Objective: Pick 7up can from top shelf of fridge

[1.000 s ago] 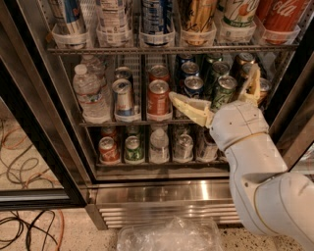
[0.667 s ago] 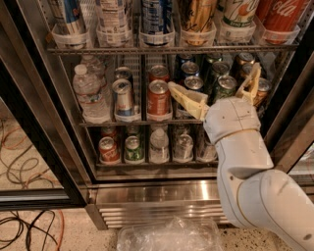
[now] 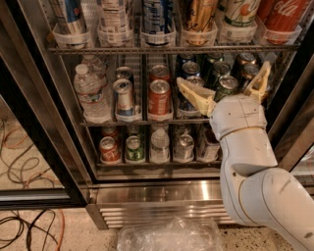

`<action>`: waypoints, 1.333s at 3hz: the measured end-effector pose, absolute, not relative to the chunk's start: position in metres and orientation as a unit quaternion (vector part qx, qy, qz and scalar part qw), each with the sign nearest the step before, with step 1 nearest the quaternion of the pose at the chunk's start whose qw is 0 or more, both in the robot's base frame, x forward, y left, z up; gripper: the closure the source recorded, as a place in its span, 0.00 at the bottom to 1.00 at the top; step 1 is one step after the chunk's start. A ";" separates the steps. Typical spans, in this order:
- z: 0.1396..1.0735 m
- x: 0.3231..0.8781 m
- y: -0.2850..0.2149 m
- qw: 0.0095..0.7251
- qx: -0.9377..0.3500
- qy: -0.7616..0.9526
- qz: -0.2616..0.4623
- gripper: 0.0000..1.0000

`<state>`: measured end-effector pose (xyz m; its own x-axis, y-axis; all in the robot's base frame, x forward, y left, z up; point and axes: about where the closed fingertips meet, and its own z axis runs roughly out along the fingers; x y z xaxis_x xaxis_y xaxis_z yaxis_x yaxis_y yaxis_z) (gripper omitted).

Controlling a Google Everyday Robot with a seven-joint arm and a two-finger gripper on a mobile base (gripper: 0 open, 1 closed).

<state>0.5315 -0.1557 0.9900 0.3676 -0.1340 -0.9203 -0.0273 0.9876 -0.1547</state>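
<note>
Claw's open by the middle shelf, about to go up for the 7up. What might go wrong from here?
1. The claw sits open in front of the dark cans, below the top shelf; rising straight up may catch the rack's front edge.
2. The 7up can stands in a clear holder beside the red Coca-Cola can; the wide-open claw may knock that neighbour.

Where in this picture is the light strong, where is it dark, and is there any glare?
Camera view: glare streaks the steel sill of the fridge; the bottom rack is dimmer; the 7up can on the top shelf is evenly lit; the open gripper, before the middle rack's dark cans, is bright.
</note>
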 end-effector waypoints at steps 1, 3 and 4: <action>1.008 0.540 -0.182 0.840 -0.049 0.538 -0.052 0.00; 1.008 0.538 -0.185 0.841 -0.039 0.537 -0.052 0.00; 1.011 0.545 -0.191 0.851 -0.019 0.522 -0.055 0.00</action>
<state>0.5451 -0.1910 1.0111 0.4492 -0.1126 -0.8863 0.0737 0.9933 -0.0888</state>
